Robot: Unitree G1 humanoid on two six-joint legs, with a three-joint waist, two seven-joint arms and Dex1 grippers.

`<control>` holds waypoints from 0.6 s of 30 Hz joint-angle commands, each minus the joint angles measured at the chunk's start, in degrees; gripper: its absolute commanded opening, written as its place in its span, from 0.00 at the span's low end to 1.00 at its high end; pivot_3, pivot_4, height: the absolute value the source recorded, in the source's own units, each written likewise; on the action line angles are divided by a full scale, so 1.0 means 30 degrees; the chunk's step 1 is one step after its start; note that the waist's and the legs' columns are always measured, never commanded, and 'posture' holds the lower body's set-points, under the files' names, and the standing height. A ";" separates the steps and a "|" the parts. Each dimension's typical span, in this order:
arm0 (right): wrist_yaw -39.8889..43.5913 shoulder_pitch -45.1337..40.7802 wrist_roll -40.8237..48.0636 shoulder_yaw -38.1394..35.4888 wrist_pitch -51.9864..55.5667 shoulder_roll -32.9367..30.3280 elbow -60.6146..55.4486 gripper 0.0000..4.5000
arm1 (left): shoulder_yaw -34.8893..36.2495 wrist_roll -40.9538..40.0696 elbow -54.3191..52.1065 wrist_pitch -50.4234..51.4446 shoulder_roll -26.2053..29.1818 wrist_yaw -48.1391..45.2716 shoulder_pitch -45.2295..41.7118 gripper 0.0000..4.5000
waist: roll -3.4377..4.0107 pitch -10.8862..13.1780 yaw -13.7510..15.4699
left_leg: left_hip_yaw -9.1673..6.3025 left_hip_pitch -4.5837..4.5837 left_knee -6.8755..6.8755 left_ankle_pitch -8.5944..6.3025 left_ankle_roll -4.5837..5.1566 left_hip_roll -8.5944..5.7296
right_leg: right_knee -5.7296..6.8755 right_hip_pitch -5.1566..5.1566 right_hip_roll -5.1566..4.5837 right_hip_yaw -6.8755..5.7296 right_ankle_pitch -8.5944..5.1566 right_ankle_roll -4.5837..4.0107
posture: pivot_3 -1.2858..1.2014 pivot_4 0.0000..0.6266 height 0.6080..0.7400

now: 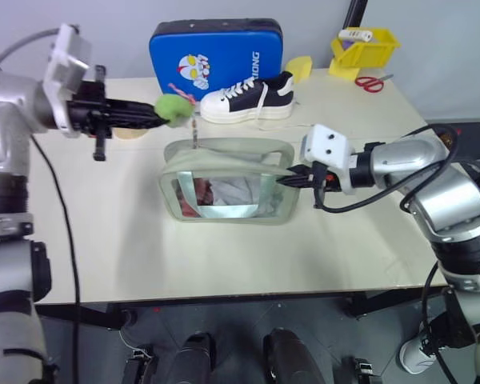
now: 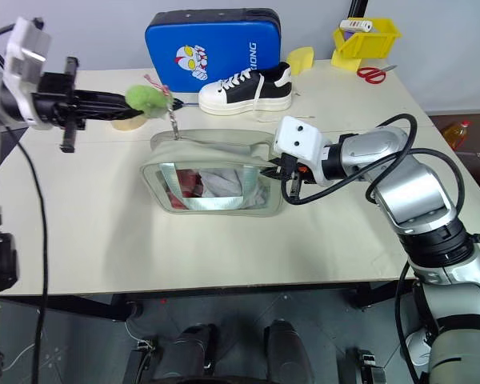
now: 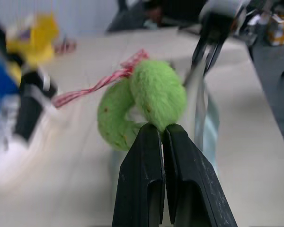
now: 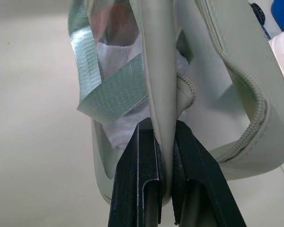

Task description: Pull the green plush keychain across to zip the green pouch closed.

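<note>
The green pouch [image 1: 228, 186] lies in the middle of the table, its clear window facing me and its top edge gaping. The green plush keychain [image 1: 173, 110] hangs in the air above the pouch's left end, joined to it by a short chain. My left gripper [image 1: 162, 114] is shut on the plush, seen close up as a fuzzy ring [image 3: 146, 101] pinched at the fingertips. My right gripper [image 1: 289, 182] is shut on the pouch's right end, its fingers [image 4: 144, 170] clamped on the pouch's rim [image 4: 157, 85].
Behind the pouch stand a white and black sneaker [image 1: 248, 98] and a blue padded case [image 1: 216, 50]. At the back right are a yellow bin [image 1: 363, 46], a yellow sponge-like piece [image 1: 300, 67] and red scissors [image 1: 370, 83].
</note>
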 commanded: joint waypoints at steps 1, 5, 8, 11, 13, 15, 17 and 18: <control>-0.0091 -0.0603 -0.0069 -0.0273 -0.0120 0.0044 -0.0319 0.00 | -0.0570 -0.0034 -0.1036 0.0679 -0.0662 0.0342 0.0340 0.01 | -0.0007 0.0004 -0.0036 | -0.0001 0.0000 0.0004 -0.0001 0.0002 0.0002 | 0.0007 -0.0002 0.0004 0.0001 0.0001 -0.0001 | 0.52 0.24 1.00; -0.0149 -0.0665 -0.0117 -0.0333 -0.0051 0.0056 -0.0315 0.00 | -0.1777 0.1004 -0.1366 0.0515 -0.0969 0.0616 0.0880 0.15 | -0.0012 0.0007 -0.0017 | 0.0000 -0.0003 0.0001 0.0003 -0.0005 0.0002 | 0.0005 -0.0008 0.0003 0.0006 0.0001 -0.0001 | 0.52 0.24 1.00; -0.0287 -0.0739 -0.0047 -0.0443 0.0177 0.0138 -0.0390 0.00 | -0.2018 0.1565 -0.0917 0.0298 -0.0907 0.0845 0.0789 0.43 | -0.0011 0.0007 0.0005 | 0.0000 -0.0001 0.0003 0.0006 -0.0009 0.0000 | 0.0004 -0.0004 -0.0001 0.0006 0.0001 -0.0001 | 0.52 0.24 1.00; -0.0390 -0.0753 0.0050 -0.0516 0.0340 0.0235 -0.0482 0.00 | -0.1711 0.1393 -0.0836 0.0525 -0.0601 0.0604 0.0486 0.76 | -0.0011 0.0007 -0.0007 | 0.0000 -0.0001 0.0004 0.0003 -0.0004 0.0000 | 0.0005 -0.0004 -0.0001 0.0005 0.0001 -0.0002 | 0.52 0.24 1.00; -0.0462 -0.0748 0.0075 -0.0493 0.0416 0.0297 -0.0512 0.00 | -0.1420 0.1462 -0.0577 0.0401 -0.0126 0.0560 0.0214 0.96 | -0.0011 0.0007 -0.0007 | 0.0000 -0.0002 0.0003 0.0003 -0.0005 0.0000 | 0.0005 -0.0006 0.0000 0.0005 0.0001 -0.0002 | 0.52 0.24 1.00; -0.0490 -0.0764 0.0106 -0.0467 0.0473 0.0329 -0.0538 0.00 | -0.1117 0.1538 -0.0339 0.0008 0.0512 0.0449 0.0085 0.99 | -0.0013 0.0008 -0.0029 | -0.0001 -0.0002 0.0003 0.0004 -0.0005 0.0001 | 0.0005 -0.0007 0.0001 0.0004 0.0001 -0.0002 | 0.52 0.24 1.00; -0.0490 -0.0779 0.0160 -0.0499 0.0532 0.0357 -0.0533 0.00 | -0.0770 0.1260 -0.0333 0.0078 0.1408 -0.0096 0.0220 0.99 | -0.0013 0.0008 -0.0048 | 0.0001 -0.0001 -0.0001 0.0003 -0.0004 0.0000 | 0.0005 -0.0009 0.0001 0.0006 0.0001 -0.0001 | 0.52 0.24 1.00; -0.0485 -0.0797 0.0202 -0.0531 0.0561 0.0381 -0.0512 0.00 | -0.0651 0.0922 -0.0576 0.0236 0.2031 -0.0524 0.0574 0.99 | -0.0012 0.0008 -0.0056 | 0.0001 -0.0002 -0.0003 0.0002 -0.0003 0.0002 | 0.0005 -0.0015 0.0005 0.0006 0.0001 -0.0001 | 0.52 0.24 1.00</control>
